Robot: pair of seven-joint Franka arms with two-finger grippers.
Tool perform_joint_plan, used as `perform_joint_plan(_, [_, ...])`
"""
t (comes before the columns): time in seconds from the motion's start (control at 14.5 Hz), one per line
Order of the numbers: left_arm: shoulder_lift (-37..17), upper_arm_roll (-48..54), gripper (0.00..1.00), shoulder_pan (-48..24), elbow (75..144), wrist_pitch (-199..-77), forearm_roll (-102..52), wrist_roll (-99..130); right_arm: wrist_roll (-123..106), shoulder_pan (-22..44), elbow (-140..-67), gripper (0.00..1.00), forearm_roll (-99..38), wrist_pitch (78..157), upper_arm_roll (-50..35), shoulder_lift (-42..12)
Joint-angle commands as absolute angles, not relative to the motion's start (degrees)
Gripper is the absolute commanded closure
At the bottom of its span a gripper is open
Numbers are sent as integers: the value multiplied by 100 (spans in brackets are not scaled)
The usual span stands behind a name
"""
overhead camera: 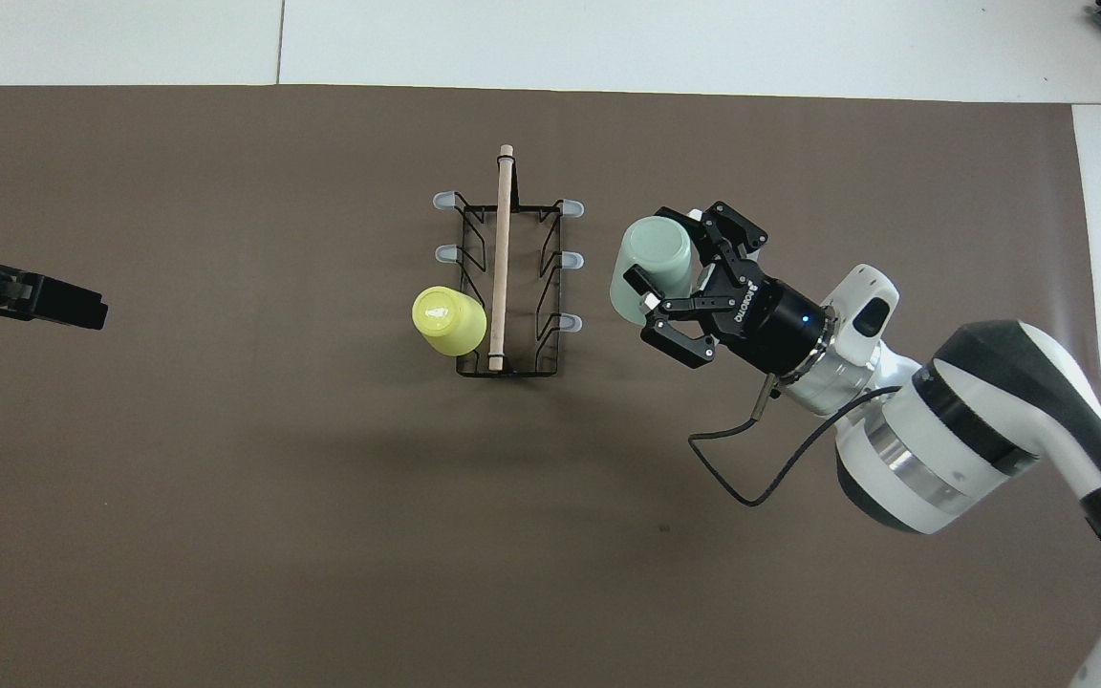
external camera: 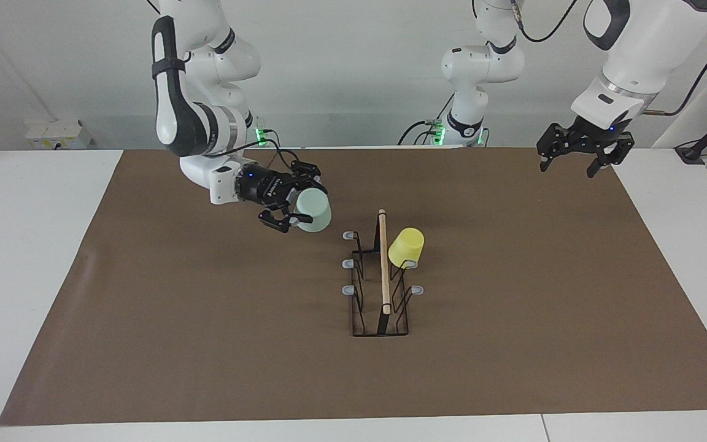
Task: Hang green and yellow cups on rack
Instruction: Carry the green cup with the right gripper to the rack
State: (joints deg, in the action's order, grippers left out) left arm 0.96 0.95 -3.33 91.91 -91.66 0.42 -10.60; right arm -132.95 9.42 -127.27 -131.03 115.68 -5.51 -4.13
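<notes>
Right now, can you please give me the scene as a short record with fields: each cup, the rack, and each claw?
green cup: held by right claw, in the air beside the rack, toward the right arm's end
yellow cup: upside down on a rack prong nearest the robots
rack: mid-mat, five prongs free
right claw: shut on green cup
left claw: open, empty, waiting over the mat's left side

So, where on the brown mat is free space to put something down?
The wide strip of brown mat farther from the robots than the rack is bare. Crowded: beside the rack, where the right gripper holds the green cup and the yellow cup hangs.
</notes>
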Motion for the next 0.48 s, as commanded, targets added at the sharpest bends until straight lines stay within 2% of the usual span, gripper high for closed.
perform_joint_plan(0.0, [290, 141, 0, -325, 9413, -9158, 220, -923, -13876, 1062, -12840, 100, -13428, 11532, -545, -640])
perform_joint_plan(0.28, [299, 149, 0, -282, 9439, -9220, 211, -940, -14633, 1414, -12780, 100, -13991, 11329, -527, -1370])
perform_joint_plan(0.41, [325, 149, 0, -272, 9448, -9229, 202, -975, -14660, 1433, -12762, 100, -14036, 11329, -536, -1380])
